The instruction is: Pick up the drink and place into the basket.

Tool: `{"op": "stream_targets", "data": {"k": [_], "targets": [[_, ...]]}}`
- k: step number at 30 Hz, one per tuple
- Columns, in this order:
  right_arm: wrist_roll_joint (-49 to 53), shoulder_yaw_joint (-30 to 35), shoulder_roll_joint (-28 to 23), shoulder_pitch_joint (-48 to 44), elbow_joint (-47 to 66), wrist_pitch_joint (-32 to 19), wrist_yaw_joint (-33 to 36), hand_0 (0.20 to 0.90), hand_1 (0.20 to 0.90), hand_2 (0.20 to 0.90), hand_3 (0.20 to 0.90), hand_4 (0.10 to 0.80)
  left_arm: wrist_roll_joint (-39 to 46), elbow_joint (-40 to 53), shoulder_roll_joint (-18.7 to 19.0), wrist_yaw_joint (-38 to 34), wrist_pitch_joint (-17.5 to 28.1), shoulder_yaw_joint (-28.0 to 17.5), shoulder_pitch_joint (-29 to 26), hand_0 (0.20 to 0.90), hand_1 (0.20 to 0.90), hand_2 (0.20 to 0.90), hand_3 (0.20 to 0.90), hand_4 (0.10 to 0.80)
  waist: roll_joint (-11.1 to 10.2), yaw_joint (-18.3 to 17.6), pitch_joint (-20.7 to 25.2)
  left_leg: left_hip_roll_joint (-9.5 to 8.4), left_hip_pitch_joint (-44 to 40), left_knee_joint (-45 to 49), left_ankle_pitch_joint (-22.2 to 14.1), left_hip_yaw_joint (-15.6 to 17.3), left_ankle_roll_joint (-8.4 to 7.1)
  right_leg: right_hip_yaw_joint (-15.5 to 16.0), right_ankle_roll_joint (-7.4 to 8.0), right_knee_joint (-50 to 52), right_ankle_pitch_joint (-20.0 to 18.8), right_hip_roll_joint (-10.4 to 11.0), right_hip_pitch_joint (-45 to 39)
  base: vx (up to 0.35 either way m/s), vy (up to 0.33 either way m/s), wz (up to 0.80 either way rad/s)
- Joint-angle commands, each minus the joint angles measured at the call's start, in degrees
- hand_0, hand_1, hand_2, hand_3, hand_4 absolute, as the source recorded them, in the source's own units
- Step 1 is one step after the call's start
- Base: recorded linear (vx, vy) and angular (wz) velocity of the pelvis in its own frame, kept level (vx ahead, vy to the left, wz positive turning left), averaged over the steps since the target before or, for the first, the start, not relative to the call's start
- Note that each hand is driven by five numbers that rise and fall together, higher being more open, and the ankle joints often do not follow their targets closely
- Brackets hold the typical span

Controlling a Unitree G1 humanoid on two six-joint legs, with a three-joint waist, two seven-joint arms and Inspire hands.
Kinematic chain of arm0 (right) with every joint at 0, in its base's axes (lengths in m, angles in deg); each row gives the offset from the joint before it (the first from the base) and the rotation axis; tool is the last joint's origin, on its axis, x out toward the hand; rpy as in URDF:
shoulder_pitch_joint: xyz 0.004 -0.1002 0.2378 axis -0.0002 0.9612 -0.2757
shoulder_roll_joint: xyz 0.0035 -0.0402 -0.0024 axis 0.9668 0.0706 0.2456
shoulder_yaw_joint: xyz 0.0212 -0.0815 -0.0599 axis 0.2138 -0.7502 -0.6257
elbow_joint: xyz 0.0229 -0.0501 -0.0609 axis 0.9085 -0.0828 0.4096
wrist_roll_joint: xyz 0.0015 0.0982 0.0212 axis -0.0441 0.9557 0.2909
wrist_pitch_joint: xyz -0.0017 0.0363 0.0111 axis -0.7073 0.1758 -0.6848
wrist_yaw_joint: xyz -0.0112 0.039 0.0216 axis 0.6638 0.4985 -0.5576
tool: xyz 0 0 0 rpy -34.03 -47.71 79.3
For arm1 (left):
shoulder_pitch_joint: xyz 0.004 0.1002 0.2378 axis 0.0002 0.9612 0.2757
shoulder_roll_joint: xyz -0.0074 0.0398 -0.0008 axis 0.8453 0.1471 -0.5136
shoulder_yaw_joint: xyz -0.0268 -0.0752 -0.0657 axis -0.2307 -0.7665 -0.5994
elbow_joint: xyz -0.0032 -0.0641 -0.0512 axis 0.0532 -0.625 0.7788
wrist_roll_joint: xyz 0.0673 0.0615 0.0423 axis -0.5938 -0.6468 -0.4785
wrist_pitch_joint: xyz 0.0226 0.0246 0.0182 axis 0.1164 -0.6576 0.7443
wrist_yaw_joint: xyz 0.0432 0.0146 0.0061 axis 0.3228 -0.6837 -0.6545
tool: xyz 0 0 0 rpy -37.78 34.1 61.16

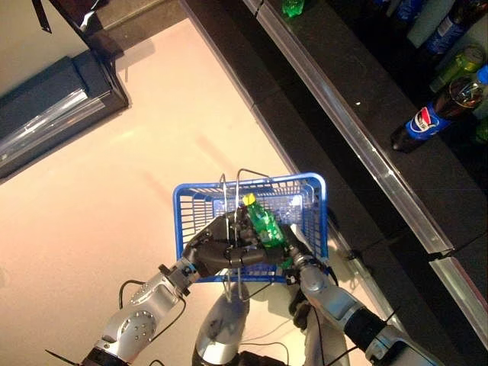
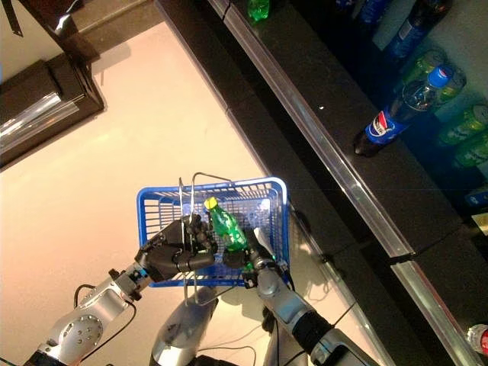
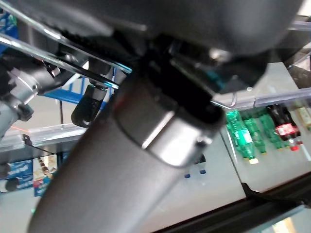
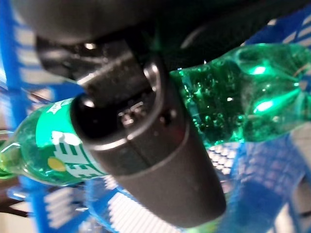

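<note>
The blue basket (image 1: pixel 313 191) is held up in front of me. My left hand (image 1: pixel 217 245) is shut on its thin wire handles (image 1: pixel 232 183). My right hand (image 1: pixel 293 255) is shut on a green drink bottle (image 1: pixel 263 219) with a yellow cap and holds it tilted over the inside of the blue basket. The right wrist view shows the thumb (image 4: pixel 146 145) curled across the green bottle (image 4: pixel 233 102), with blue basket mesh (image 4: pixel 272 194) behind it.
A long dark shelf with a metal front rail (image 1: pixel 358 137) runs along the right. A dark cola bottle (image 1: pixel 438 107) and green bottles (image 1: pixel 457 69) stand on it. A dark cabinet (image 1: pixel 53 99) stands at the upper left. Pale floor (image 1: pixel 114 206) lies between.
</note>
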State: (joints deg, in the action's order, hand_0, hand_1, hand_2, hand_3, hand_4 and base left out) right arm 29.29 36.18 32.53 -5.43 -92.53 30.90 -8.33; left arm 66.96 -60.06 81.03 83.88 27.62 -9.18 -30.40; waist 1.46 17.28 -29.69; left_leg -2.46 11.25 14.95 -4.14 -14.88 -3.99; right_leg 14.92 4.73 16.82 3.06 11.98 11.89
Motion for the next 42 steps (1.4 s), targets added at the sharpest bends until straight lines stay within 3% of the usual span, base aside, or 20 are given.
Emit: {"op": "stream_targets", "data": {"k": [1,10,18,22,23,24,25,26,38,42], "targets": [[0.3,-2.8,8.3,-4.5,-0.7,2.2,-0.4,0.3,0.3,0.3,0.2,0.1,5.7,25.8,-3.6,13.1,8.8,-3.2,-12.4,0.3,0.3,0.3,0.2,0.1,-2.6,1.4,5.8,-2.26,6.0,4.8,3.3,1.0,3.25,-2.6,-1.43,-6.7,-2.9,0.1,-8.6,0.026,-0.051,0.07],[12.6,-0.3,10.8,-12.5,-12.1,7.4,-0.4,0.3,0.3,0.3,0.2,0.1,5.2,25.9,-3.6,11.6,4.7,-1.9,-15.8,0.3,0.3,0.3,0.2,0.1,-3.5,3.5,5.4,-2.39,6.2,5.0,3.2,-0.5,3.36,-1.6,-1.63,-6.9,-3.3,-0.2,-9.1,0.037,-0.055,0.08],[21.4,4.5,12.1,-19.4,-27.8,6.6,-3.7,0.3,0.3,0.3,0.2,0.1,6.9,25.8,-3.3,9.2,0.7,-1.6,-19.4,0.3,0.3,0.3,0.2,0.1,-4.3,5.1,5.9,-2.16,5.9,5.1,2.8,-0.9,3.5,-0.8,-1.73,-7.2,-3.6,-0.4,-9.9,0.055,-0.035,0.1],[22.1,5.2,12.5,-19.6,-30.3,5.9,-3.6,0.3,0.3,0.3,0.2,0.1,7.6,25.5,-3.6,8.9,0.0,-2.2,-19.6,0.3,0.3,0.3,0.2,0.1,-4.2,5.3,6.0,-2.21,6.0,5.2,2.6,-1.0,3.72,-0.8,-1.69,-7.0,-3.8,-0.3,-9.7,0.016,0.0,0.01],[22.1,5.3,12.5,-19.6,-30.4,5.9,-3.5,0.326,0.326,0.326,0.23,0.13,7.8,25.6,-3.7,8.8,0.0,-2.3,-19.6,0.3,0.3,0.3,0.2,0.1,-4.2,5.2,5.9,-2.21,6.0,5.3,2.5,-0.9,3.77,-0.8,-1.67,-6.9,-3.8,-0.3,-9.5,0.0,0.0,0.0],[21.8,5.5,12.6,-19.5,-30.3,5.9,-3.2,0.693,0.693,0.693,0.658,0.558,7.9,25.6,-3.8,8.5,0.0,-2.4,-19.7,0.3,0.3,0.3,0.2,0.1,-4.2,5.1,5.7,-2.22,6.2,5.3,2.5,-0.8,3.84,-0.8,-1.63,-6.8,-3.8,-0.2,-9.3,0.0,0.0,0.0],[21.7,5.5,12.7,-19.5,-30.3,5.9,-3.1,0.778,0.778,0.778,0.757,0.657,7.9,25.6,-3.9,8.4,0.1,-2.4,-19.8,0.3,0.3,0.3,0.2,0.1,-4.2,5.1,5.7,-2.23,6.2,5.3,2.5,-0.7,3.86,-0.9,-1.62,-6.8,-3.9,-0.2,-9.2,-0.007,0.031,0.0],[21.5,5.5,12.8,-19.0,-30.1,5.6,-2.7,0.9,0.9,0.9,0.9,0.8,8.0,25.5,-4.1,8.5,0.2,-2.6,-19.7,0.3,0.3,0.3,0.2,0.1,-4.1,5.0,5.6,-2.23,6.2,5.3,2.5,-0.6,3.93,-0.9,-1.57,-6.7,-3.9,-0.2,-9.1,0.0,0.0,0.0],[20.3,6.6,10.2,-15.4,-19.8,3.1,2.1,0.9,0.9,0.9,0.9,0.8,7.7,24.7,-5.1,9.3,1.6,-4.5,-18.5,0.3,0.3,0.3,0.2,0.1,-4.9,3.2,4.7,-1.6,6.0,5.1,2.2,0.8,4.18,-1.5,-1.11,-6.2,-4.2,0.1,-8.1,-0.002,0.01,0.0],[17.5,8.1,6.1,-9.3,-5.1,1.5,6.5,0.9,0.9,0.9,0.9,0.8,7.7,24.2,-4.6,10.7,3.5,-6.9,-15.7,0.3,0.3,0.3,0.2,0.1,-6.0,1.7,4.4,-0.87,5.8,4.7,2.2,1.5,4.31,-1.8,-0.86,-6.1,-4.4,-0.2,-7.6,0.0,0.0,0.0]]}}
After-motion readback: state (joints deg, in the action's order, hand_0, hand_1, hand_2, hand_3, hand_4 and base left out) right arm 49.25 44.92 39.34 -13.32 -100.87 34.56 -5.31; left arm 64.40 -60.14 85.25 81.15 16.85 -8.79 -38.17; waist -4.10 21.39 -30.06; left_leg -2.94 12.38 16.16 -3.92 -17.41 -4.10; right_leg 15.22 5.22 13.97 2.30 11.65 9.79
